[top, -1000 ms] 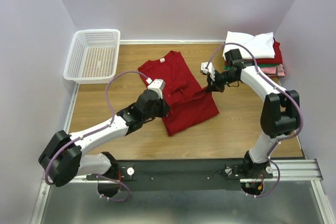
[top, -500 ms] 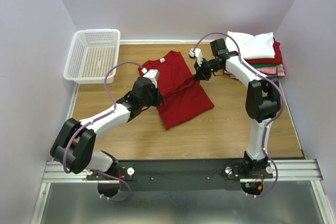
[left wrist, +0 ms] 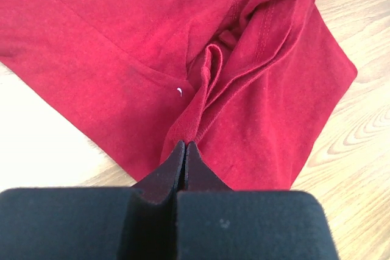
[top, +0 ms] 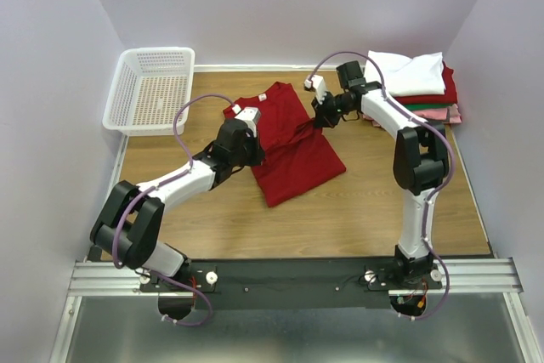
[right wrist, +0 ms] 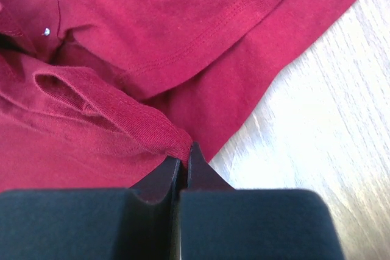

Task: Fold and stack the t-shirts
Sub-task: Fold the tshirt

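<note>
Both pairs of fingers are pinched tight on cloth: the left gripper [left wrist: 184, 145] and right gripper [right wrist: 184, 150] each clamp a fold of the dark red t-shirt [top: 285, 142] mid-table, carrying its hem toward the collar; folded stack [top: 421, 82] waits far right.

Legible text, labels, brands, numbers, signs: none found in any view.

- Dark red t-shirt [top: 289, 142]: plain cloth. A small pale tag at the collar, seen from overhead, is too small to read; a tiny white speck on the fabric in the wrist views carries no lettering.
- Stack of folded t-shirts [top: 416, 82]: no print visible.
- White mesh basket [top: 151, 89]: no marking can be made out.
- Arms and base rail: no readable marking at this size.
- Wooden tabletop [top: 357, 218]: wood grain only.
</note>
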{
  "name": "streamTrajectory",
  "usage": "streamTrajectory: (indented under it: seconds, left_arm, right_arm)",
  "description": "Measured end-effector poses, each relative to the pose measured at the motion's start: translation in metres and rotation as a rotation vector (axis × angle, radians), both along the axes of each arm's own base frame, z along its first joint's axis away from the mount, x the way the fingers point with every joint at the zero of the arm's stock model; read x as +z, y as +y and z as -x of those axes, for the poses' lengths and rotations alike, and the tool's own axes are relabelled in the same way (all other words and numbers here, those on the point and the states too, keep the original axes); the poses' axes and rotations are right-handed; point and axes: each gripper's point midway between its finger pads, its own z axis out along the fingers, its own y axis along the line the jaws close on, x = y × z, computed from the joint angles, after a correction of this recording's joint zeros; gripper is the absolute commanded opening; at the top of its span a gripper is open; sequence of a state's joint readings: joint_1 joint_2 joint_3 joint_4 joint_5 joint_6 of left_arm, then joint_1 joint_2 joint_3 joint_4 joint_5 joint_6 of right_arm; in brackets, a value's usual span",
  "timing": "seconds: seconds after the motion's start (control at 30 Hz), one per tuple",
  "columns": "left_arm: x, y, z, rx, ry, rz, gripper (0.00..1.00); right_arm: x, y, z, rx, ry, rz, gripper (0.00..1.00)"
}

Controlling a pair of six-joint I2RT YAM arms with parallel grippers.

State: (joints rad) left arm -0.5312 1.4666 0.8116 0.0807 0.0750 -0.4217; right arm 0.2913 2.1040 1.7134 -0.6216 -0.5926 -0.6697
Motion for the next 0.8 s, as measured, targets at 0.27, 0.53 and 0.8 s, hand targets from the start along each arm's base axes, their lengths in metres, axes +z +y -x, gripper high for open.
streamTrajectory:
  seconds: [0.27, 0.53, 0.8]
  left_arm:
    - [0.001, 0.003, -0.005, 0.015, -0.01, -0.026, 0.0]
    - [-0.004, 0.005, -0.018, 0.03, -0.004, -0.049, 0.0]
    - [-0.002, 0.044, -0.055, 0.199, 0.004, -0.11, 0.7]
  right_arm:
    - [-0.017, 0.01, 0.0, -0.001, 0.025, 0.025, 0.1]
    - [-0.015, 0.012, -0.016, -0.063, 0.013, 0.048, 0.17]
    - [-0.005, 0.002, -0.043, -0.241, -0.035, 0.07, 0.64]
